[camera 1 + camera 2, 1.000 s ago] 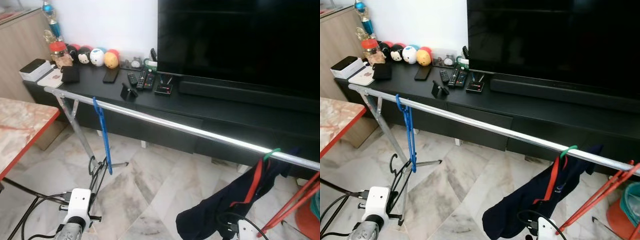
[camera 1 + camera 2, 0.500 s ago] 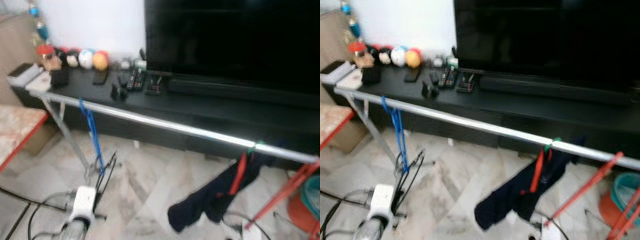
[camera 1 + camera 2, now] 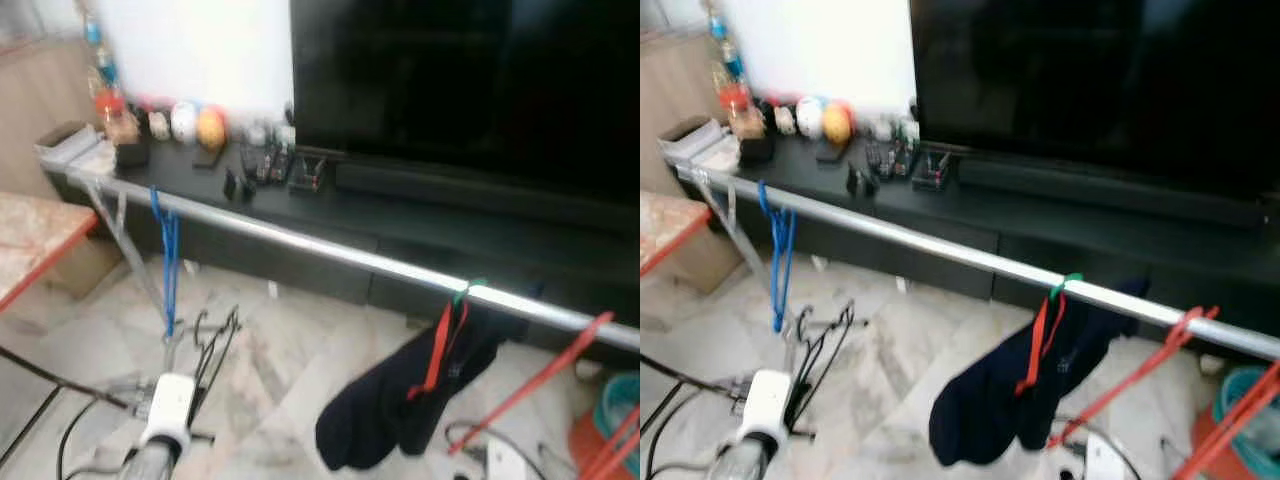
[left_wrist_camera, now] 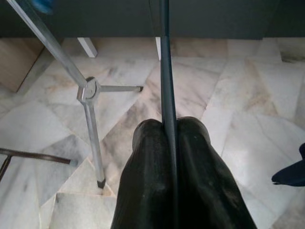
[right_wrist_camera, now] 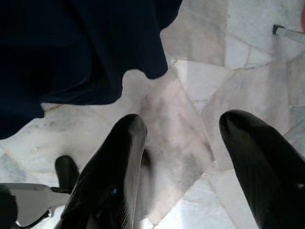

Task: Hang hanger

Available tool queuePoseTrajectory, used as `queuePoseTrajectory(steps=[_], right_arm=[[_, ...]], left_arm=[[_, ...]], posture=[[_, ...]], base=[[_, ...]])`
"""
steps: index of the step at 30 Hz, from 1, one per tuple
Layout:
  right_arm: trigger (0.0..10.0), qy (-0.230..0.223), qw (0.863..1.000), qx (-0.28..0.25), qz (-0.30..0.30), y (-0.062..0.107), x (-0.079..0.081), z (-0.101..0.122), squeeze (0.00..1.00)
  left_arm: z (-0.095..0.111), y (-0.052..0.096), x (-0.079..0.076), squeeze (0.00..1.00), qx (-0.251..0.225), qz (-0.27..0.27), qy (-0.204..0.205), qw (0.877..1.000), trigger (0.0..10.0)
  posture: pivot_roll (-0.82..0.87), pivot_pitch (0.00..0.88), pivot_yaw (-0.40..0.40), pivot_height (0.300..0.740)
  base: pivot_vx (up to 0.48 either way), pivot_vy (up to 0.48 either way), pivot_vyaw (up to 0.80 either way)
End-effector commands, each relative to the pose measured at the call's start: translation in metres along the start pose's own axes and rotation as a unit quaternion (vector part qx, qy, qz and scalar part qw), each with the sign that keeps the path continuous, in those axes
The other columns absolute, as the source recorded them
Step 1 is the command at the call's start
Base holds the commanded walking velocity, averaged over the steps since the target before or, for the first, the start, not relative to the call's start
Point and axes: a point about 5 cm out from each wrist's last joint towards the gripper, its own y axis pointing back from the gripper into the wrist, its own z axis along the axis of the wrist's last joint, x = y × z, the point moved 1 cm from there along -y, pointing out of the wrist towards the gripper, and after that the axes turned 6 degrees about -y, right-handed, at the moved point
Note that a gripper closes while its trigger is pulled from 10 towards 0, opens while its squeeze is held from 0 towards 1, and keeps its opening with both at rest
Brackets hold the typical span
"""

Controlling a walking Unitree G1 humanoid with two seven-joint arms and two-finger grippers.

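Left gripper [image 4: 169, 131]: fingers pressed together on a thin black hanger [image 4: 164, 71] – its wire runs straight out from between the tips, above the marble floor [image 4: 228, 109].
Black hanger, head views: held low at the left arm, its loops rising beside the rack's leg [image 3: 215, 335].
Right gripper [image 5: 183, 126]: fingers spread wide, nothing between them, hovering over the floor just under the dark garment's hem.
Rail [image 3: 300, 243]: a silver bar slanting from the rack's left end down to its right end, in front of the black TV console [image 3: 420, 225].
Blue hanger [image 3: 166, 255]: hooked on the rail near its left end, hanging straight down.
Dark garment [image 3: 400, 390]: red-trimmed, on a hanger with a green hook – hung towards the rail's right end.
Red hanger [image 3: 1120, 385]: leaning from the rail's right end.
Blur: head views are soft; console items are indistinct.
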Motion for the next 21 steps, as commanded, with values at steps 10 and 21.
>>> queuePoseTrajectory(steps=[10, 21], right_arm=[[10.0, 0.008, 1.0, 0.012, -0.002, 0.001, -0.006, -0.006, 0.0], [10.0, 0.016, 1.0, 0.017, 0.002, 0.002, -0.006, -0.007, 0.0]], left_arm=[[0.034, -0.014, 0.016, 0.0, -0.063, 0.049, -0.048, 0.996, 10.0], [0.078, -0.031, 0.008, 0.0, -0.139, 0.013, -0.066, 0.988, 10.0]], posture=[[0.06, 0.0, -0.012, 0.74], [0.05, 0.0, -0.009, 0.74]], base=[[0.0, -0.036, 0.0], [0.0, 0.0, 0.0]])
